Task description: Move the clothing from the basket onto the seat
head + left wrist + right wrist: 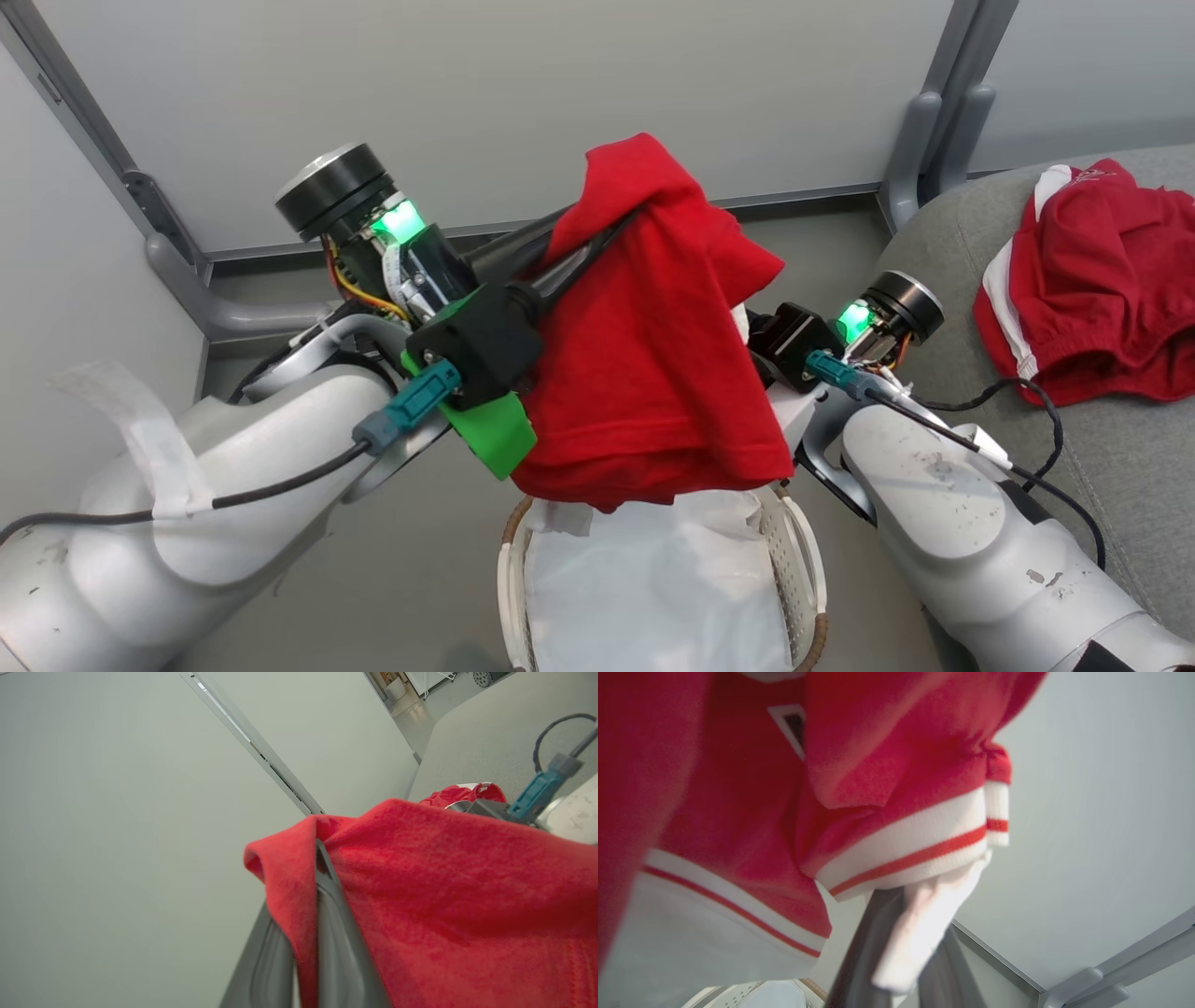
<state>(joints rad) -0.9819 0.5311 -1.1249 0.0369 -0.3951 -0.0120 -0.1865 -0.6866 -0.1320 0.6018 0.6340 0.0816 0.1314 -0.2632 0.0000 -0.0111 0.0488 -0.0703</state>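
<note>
Our left gripper [306,891] and right gripper [901,933] both clamp the red jersey [644,355], which drapes below them above the basket [805,551].

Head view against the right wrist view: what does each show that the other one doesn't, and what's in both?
Head view: the grey seat with red shorts lying on it. Right wrist view: the right gripper pinching white fabric by the striped trim. Both: the lifted red garment and the basket.
</note>
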